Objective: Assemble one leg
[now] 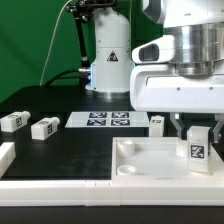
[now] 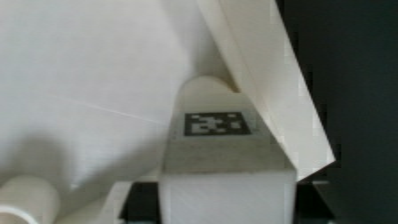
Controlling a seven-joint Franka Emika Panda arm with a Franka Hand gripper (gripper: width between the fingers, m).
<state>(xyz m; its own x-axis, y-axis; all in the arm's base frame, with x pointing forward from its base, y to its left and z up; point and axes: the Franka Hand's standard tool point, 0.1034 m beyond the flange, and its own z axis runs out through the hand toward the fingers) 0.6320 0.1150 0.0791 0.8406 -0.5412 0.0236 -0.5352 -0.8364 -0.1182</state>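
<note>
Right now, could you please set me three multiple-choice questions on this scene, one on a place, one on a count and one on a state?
1. Where is the leg at the gripper? A on the marker board; B at the tabletop; C on the robot's base.
2. How many loose legs lie at the exterior view's left? A none; B two; C five.
3. How does the gripper's leg stand? A upright; B lying flat; C tipped far over.
Answers: 1 B, it stands at the white tabletop's corner; 2 B, a pair lies on the black table; 3 A, its long side is vertical.
</note>
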